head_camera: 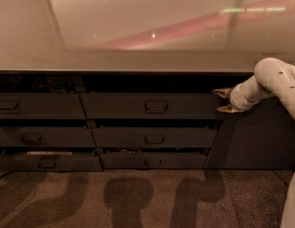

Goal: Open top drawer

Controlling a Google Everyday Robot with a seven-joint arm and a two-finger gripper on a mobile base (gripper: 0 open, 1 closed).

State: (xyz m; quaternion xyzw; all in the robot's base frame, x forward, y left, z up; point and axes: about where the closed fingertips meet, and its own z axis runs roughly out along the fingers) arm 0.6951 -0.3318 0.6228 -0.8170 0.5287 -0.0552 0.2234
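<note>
Camera view shows end effector [223,101] spread open, empty, at the right edge of the top drawer [119,106].

- The gripper [218,101], fingers [222,92] apart, sits at the right end of the top drawer [152,106] — contact with its front cannot be told.
- The arm [276,80] runs off the right edge.
- The left-hand drawers [38,107] are cut by the left edge.
- The dark gap [138,83] under the countertop [138,61] hides its contents.

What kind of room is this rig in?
Probably an office kitchenette or workroom: a long countertop over stacked drawer fronts, with speckled carpet below. The pincer sits open at the right end of the top drawer.
</note>
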